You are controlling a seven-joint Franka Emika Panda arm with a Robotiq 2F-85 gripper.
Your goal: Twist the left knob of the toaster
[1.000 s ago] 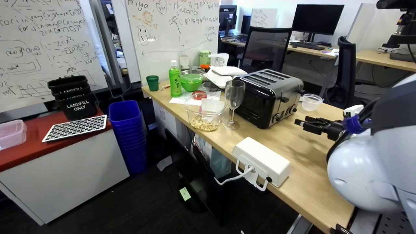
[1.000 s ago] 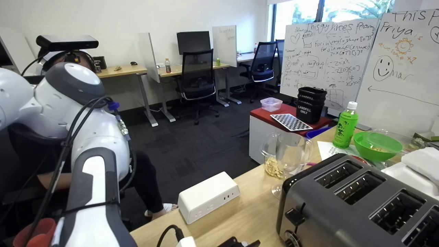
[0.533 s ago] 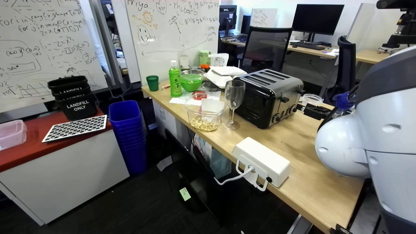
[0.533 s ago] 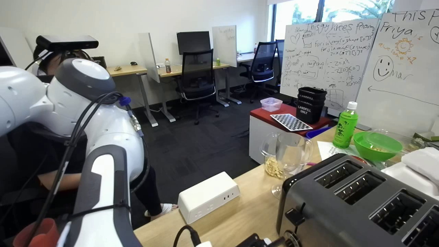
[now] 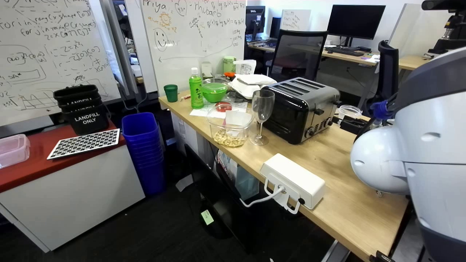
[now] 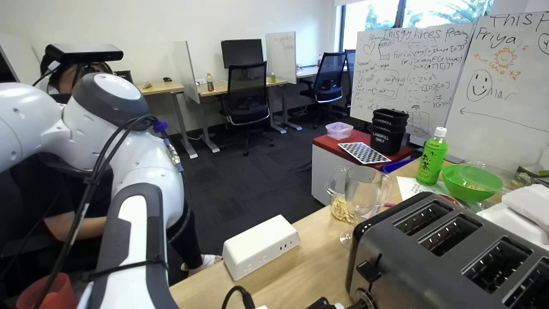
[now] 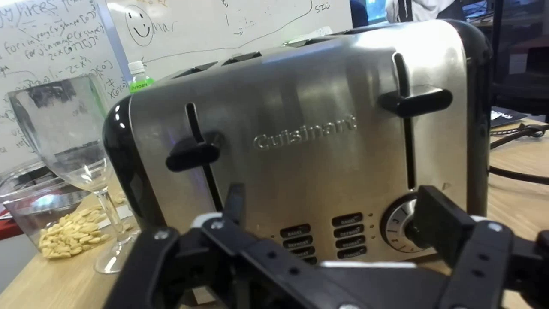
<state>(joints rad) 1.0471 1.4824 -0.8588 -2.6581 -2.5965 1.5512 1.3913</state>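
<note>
The gripper (image 7: 336, 210) is standing wide, holding nothing. In the wrist view one finger (image 7: 441, 225) is overlapping the right knob (image 7: 396, 225), so closing may be turning the wrong one; the other finger (image 7: 235, 204) is probably hiding the left knob (image 5: 310, 131), visible in both exterior views, and spoiling the aim. Ahead, the toaster (image 7: 300, 171) is resting on the table (image 5: 316, 156); a hard push may be sliding it. Beside it, a leftward swing may be tipping the wine glass (image 7: 79, 167).

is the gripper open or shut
Open: the gripper in the wrist view has its fingers wide apart, with the toaster showing between them.
</note>
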